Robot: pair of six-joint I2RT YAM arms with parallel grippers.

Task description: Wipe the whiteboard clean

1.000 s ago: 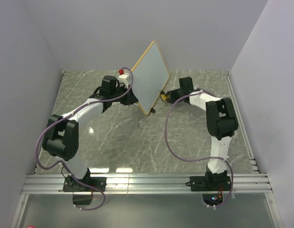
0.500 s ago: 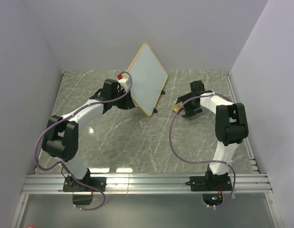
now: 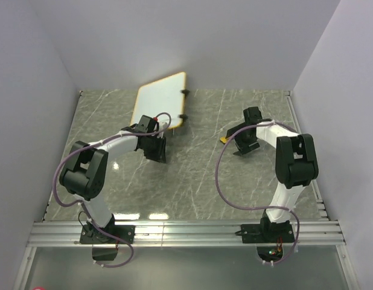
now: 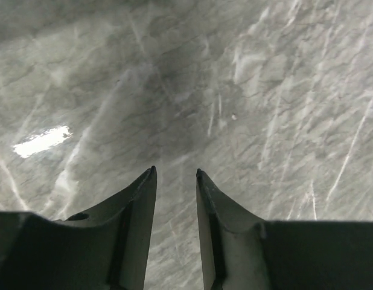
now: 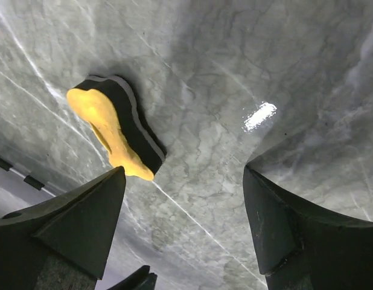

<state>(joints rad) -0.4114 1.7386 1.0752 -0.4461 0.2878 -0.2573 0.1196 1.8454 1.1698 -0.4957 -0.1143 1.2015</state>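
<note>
Grey marbled tabletop [image 3: 192, 181]. The whiteboard [image 3: 157, 103] sits at the tabletop's far edge, left of centre. Left gripper [image 4: 175, 175] is near the board, jaws slightly parted and empty. Right gripper [image 5: 183, 172] has its jaws released wide, and the yellow eraser [image 5: 111, 130] lies loose beside one finger.

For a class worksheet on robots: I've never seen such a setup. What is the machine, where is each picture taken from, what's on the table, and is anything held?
These are two robot arms bolted at the near edge of a marbled table. The wide picture looks down from above and behind them; the other two come from a camera on each wrist. A whiteboard with an orange rim sits at the back left. A yellow and black eraser lies on the table near the right tool, which is wide open. The left tool is slightly open over bare table. Neither holds anything.
</note>
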